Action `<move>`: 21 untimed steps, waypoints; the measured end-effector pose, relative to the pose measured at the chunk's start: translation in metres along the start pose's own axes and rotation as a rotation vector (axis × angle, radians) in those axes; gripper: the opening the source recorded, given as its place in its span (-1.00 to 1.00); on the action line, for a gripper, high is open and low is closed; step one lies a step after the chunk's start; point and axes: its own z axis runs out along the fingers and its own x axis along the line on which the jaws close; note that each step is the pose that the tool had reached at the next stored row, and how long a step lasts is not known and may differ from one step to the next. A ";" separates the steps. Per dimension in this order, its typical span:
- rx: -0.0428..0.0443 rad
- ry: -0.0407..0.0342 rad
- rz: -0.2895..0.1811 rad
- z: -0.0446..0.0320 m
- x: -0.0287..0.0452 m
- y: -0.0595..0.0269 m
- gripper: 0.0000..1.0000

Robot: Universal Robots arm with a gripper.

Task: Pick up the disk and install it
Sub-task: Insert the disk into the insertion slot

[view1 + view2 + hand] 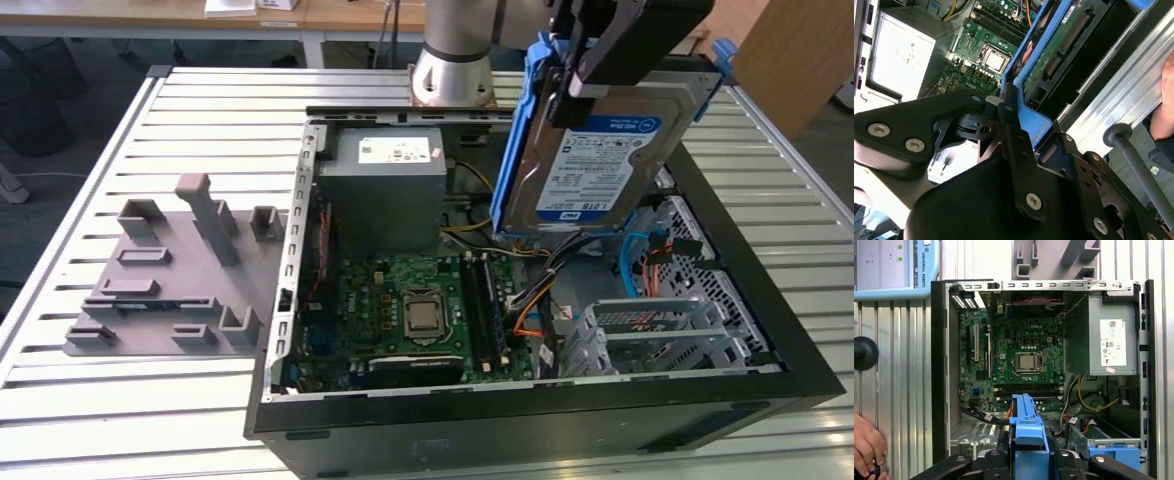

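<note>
Disk [594, 165] is held on edge above the case [534, 425], with the gripper [585, 85] jaws closed on its blue carrier, presumably so it can be lowered edge-first. The cage [661, 335] stands open below. Cables [534, 300] and the case wall are judged to narrow the room.

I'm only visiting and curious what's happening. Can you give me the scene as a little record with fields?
Held: flat silver rectangular disk in blue plastic carrier, roughly upright
Holder: black gripper, shut on the disk
Where: raised over the open black computer case, not installed
Beside case: grey plastic fixture block, exterior view's left
Person: hand at slatted metal table
</note>
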 end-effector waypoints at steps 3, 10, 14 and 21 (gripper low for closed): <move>0.0000 0.0001 0.000 0.0001 0.0000 0.0000 -0.27; 0.0000 0.0000 0.000 0.0008 0.0034 -0.0001 -0.27; 0.0001 -0.0001 0.000 0.0012 0.0076 -0.0002 -0.27; 0.0000 0.0000 0.000 0.0019 0.0166 -0.0016 -0.27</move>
